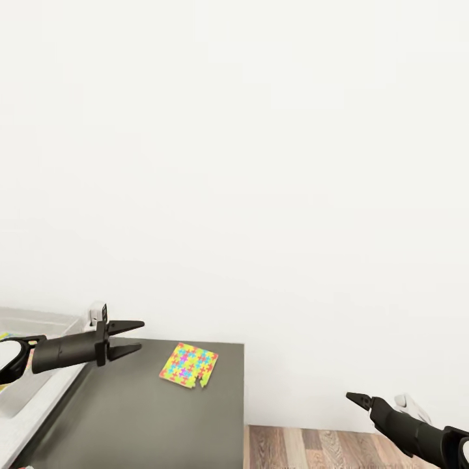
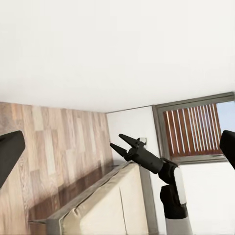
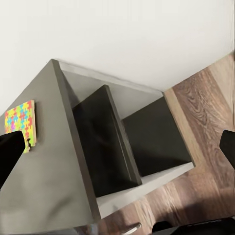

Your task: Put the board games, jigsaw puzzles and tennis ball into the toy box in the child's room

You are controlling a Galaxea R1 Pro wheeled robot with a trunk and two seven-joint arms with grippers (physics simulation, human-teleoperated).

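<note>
One jigsaw puzzle [image 1: 189, 365], a bright multicolour square, lies flat on the dark grey unit's top [image 1: 130, 417]; it also shows as the jigsaw puzzle [image 3: 19, 122] in the right wrist view. My left gripper [image 1: 141, 334] hovers open and empty over that unit, a little left of the puzzle. Low at the right, my right gripper [image 1: 352, 396] hangs open and empty above the floor, clear of the unit; the left wrist view shows this right gripper [image 2: 116, 140] with its fingers apart. A light grey toy box [image 1: 45, 317] sits at the far left edge, mostly cut off.
A plain white wall stands close behind the unit. The unit's side has open dark shelf compartments [image 3: 122, 142]. Wood plank floor [image 1: 306, 449] lies to its right. A cream bed [image 2: 107, 205] and a window with wooden blinds [image 2: 191, 127] appear in the left wrist view.
</note>
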